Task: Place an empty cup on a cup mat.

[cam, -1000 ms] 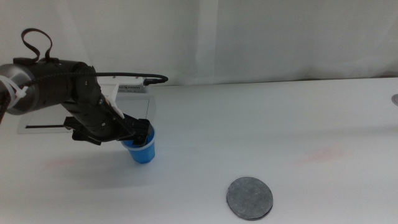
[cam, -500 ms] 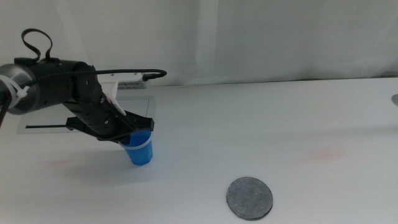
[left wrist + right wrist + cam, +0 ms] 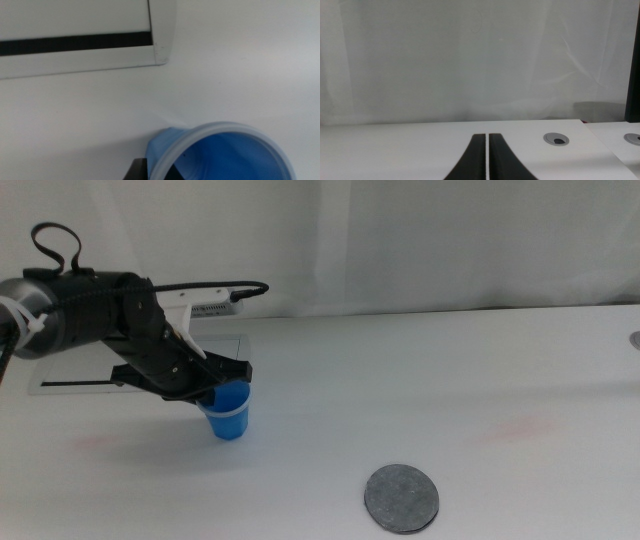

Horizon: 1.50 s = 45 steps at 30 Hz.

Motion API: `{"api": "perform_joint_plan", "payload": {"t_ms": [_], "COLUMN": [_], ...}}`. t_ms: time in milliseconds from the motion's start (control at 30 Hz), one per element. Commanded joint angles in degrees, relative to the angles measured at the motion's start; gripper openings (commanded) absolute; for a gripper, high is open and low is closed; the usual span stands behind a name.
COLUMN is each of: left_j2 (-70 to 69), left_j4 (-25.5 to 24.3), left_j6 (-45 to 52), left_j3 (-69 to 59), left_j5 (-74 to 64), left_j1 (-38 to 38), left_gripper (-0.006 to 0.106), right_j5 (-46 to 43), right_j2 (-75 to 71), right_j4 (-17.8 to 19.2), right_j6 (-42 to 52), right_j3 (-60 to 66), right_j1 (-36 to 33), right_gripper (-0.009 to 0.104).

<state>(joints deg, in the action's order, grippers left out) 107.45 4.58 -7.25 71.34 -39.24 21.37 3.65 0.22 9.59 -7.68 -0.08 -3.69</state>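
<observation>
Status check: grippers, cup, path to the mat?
Left gripper shut on the cup, near the white panel. Right gripper shut, waiting off to the side. Cup mat bare, nothing between.

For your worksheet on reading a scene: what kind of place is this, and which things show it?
Probably a robot test bench: a bare white table against a white curtain, with only a blue cup held by the left gripper and a grey cup mat.

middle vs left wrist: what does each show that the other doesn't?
Only the middle view shows the cup mat lying apart from the cup, toward the camera and to the right, plus the left arm's body and the left gripper at the cup's rim. Only the left wrist view looks into the cup: its inside appears empty. Both show the cup, the white slotted panel and the table.
</observation>
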Motion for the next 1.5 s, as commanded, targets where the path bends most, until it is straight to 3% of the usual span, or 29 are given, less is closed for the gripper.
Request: {"api": "perform_joint_plan", "payload": {"t_ms": [0, 333, 867, 1467], "left_j2": [-0.76, -6.34, -9.17, 2.89], "left_j4": [0.68, 3.49, 2.6, 1.61], "left_j6": [0.77, 6.28, 6.13, 5.45], "left_j3": [2.06, 12.87, 13.01, 13.01], "left_j5": [-2.12, -13.02, -13.34, -9.46], "left_j1": [0.31, 5.53, 30.4, 34.12], "left_gripper": [-0.003, -0.003, -0.003, -0.003], "right_j5": [0.28, 0.28, 0.28, 0.28], "right_j2": [-1.98, -1.98, -1.98, -1.98], "right_j4": [0.27, 0.27, 0.27, 0.27], "right_j6": [0.21, 0.21, 0.21, 0.21], "right_j3": [1.97, 1.97, 1.97, 1.97], "right_j1": [0.26, 0.26, 0.26, 0.26], "right_gripper": [-0.003, -0.003, -0.003, -0.003]}}
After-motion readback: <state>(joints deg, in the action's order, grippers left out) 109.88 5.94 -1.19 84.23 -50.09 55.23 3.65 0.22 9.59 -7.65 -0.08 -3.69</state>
